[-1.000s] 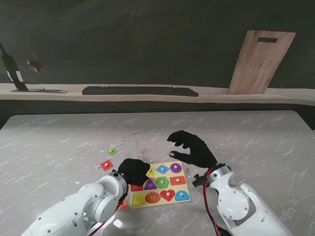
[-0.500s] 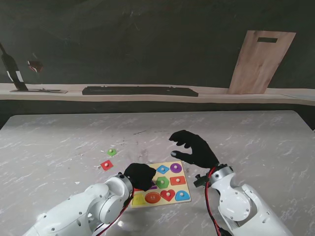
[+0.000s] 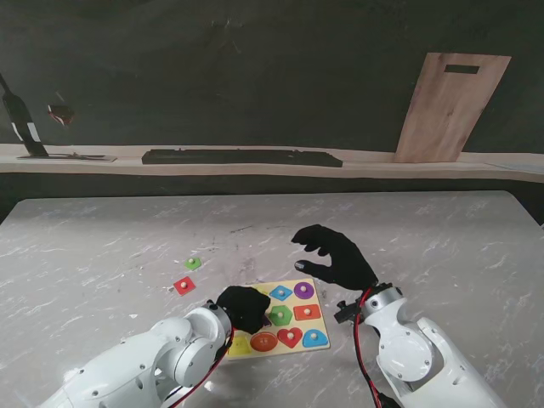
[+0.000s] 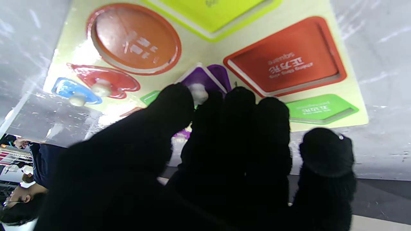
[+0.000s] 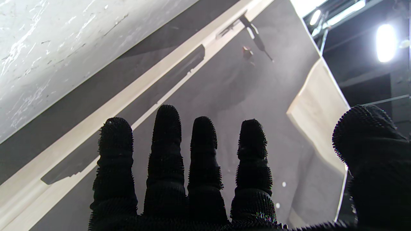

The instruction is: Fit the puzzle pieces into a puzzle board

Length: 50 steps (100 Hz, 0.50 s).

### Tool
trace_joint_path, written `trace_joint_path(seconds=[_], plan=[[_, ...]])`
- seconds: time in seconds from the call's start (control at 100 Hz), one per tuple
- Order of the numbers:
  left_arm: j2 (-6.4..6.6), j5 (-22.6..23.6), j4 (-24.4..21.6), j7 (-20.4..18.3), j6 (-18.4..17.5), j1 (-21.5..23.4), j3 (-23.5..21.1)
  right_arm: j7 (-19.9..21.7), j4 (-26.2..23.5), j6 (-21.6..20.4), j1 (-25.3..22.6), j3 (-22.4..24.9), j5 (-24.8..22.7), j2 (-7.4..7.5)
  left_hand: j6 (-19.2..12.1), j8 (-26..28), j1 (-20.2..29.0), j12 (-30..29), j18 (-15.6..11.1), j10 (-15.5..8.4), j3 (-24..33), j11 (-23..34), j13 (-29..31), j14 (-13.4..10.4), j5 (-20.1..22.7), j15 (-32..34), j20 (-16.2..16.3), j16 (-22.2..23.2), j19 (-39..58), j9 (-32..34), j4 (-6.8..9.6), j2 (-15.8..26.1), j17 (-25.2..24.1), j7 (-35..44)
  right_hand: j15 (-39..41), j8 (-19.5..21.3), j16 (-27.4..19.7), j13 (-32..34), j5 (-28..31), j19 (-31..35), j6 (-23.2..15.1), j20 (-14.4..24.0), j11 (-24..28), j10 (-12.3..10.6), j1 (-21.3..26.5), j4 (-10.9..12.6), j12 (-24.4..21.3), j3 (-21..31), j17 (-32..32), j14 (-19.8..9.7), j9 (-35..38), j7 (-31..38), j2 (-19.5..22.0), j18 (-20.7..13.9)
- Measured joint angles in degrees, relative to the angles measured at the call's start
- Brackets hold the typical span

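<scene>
Pinching the white knob of a purple triangle piece [image 4: 205, 78], the left hand [image 3: 242, 306] works over the puzzle board [image 3: 316, 280] lying on the marble table [image 3: 102, 238] close to the robot; thumb and forefinger appear closed on the knob, though the wrist view leaves the contact itself partly hidden. Across the board, red, orange, yellow and green recesses near the hand's side stand empty, while the heart [image 4: 106, 81] and a blue piece [image 4: 69, 91] already sit flush. Two loose pieces, a red square [image 3: 184, 286] and a small green one [image 3: 193, 263], lie on the table at about ten o'clock from the board. Held clear at the board's two o'clock, the right hand [image 3: 333, 255] hovers with fingers spread, holding nothing. Seating the triangle well likely means squaring its edges to the recess first, lowering it flat rather than corner-first, and letting go only once it drops level; a tilted piece would probably jam on the rim
</scene>
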Motion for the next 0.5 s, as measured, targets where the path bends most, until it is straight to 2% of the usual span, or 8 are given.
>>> trace_joint_path(seconds=[0.5], plan=[[-0.65, 0.6, 2.7, 1.8, 0.9, -2.2, 2.5, 0.0, 0.0, 0.0, 0.0, 0.0, 0.0, -0.01, 0.0, 1.0, -0.1, 0.0, 0.0, 0.0, -0.1, 0.0, 0.0, 0.0, -0.1, 0.0, 0.0, -0.1, 0.0, 0.0, 0.00, -0.5, -0.8, 1.5, 0.0, 0.0, 0.0, 0.0, 0.0, 0.0, 0.0, 0.0, 0.0, 0.0, 0.0, 0.0, 0.0, 0.0, 0.0, 0.0, 0.0, 0.0, 0.1, 0.0]])
